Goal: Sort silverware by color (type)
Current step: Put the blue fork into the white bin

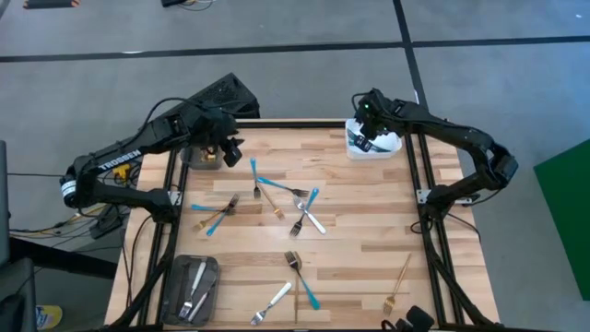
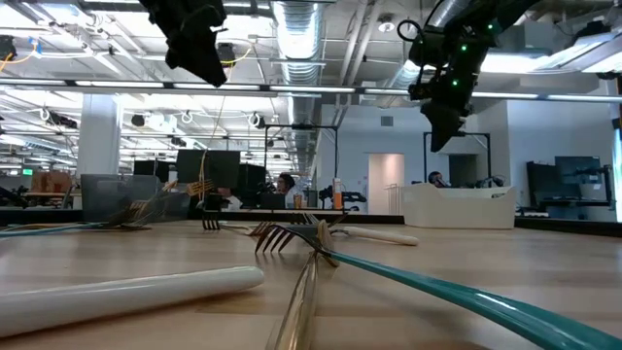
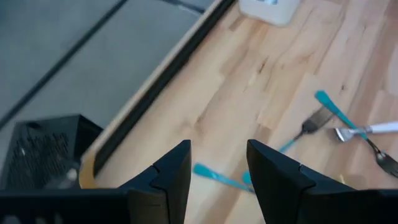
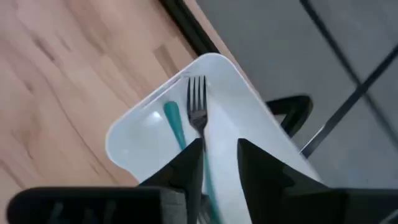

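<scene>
Where white bin curves, blue-handled metal fork lies.

**Wood, plastic and metal on the bench**

The table is showing pale, matt wood planks with visible grain. The white bin is looking like smooth, slightly glossy plastic. Inside it, a fork is gleaming with a metal head and a smooth teal handle. The gripper fingers are appearing matt black.

Blue-handled fork in bin, others scattered on table
</scene>
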